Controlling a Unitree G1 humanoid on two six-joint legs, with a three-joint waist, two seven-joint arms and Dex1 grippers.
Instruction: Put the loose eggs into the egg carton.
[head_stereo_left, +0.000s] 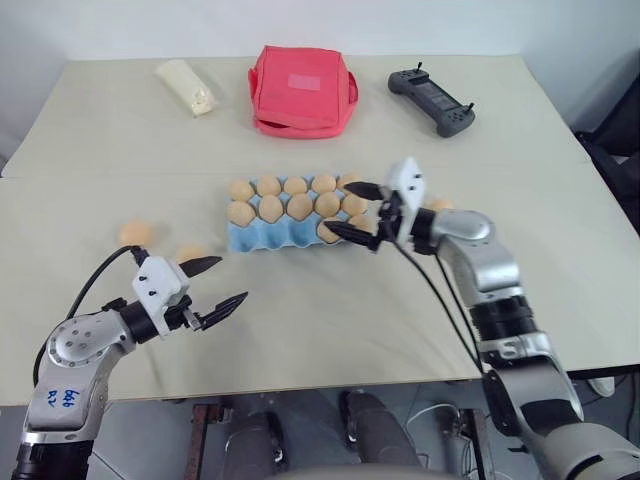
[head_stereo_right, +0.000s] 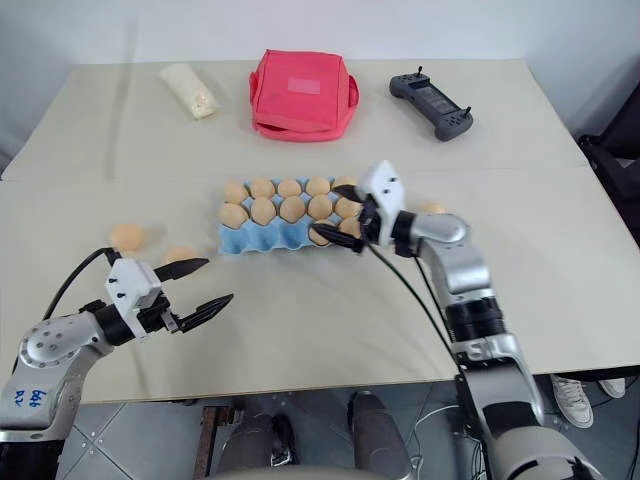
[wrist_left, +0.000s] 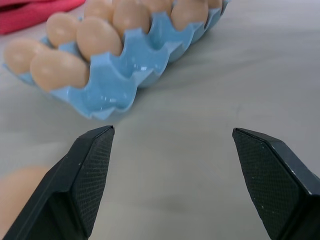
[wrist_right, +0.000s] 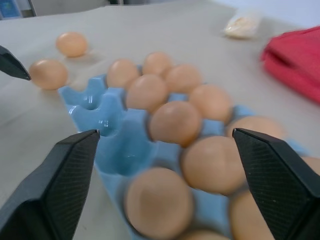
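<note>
The light blue egg carton (head_stereo_left: 265, 240) lies mid-table with its two far rows full of tan eggs and two eggs (head_stereo_left: 330, 232) in the near row's right end. My right gripper (head_stereo_left: 343, 208) hovers open over that right end, nothing held between its fingers. Two loose eggs (head_stereo_left: 135, 233) (head_stereo_left: 190, 253) rest on the table left of the carton, and another loose egg (head_stereo_left: 438, 204) peeks out behind my right forearm. My left gripper (head_stereo_left: 226, 280) stands open and empty near the front, just right of the closer loose egg (wrist_left: 20, 195).
A red fabric bag (head_stereo_left: 302, 90), a pale cream packet (head_stereo_left: 187, 87) and a black controller (head_stereo_left: 432, 102) lie along the table's far side. The near row's other cups (wrist_right: 100, 117) are empty. The table's front edge runs just below my left gripper.
</note>
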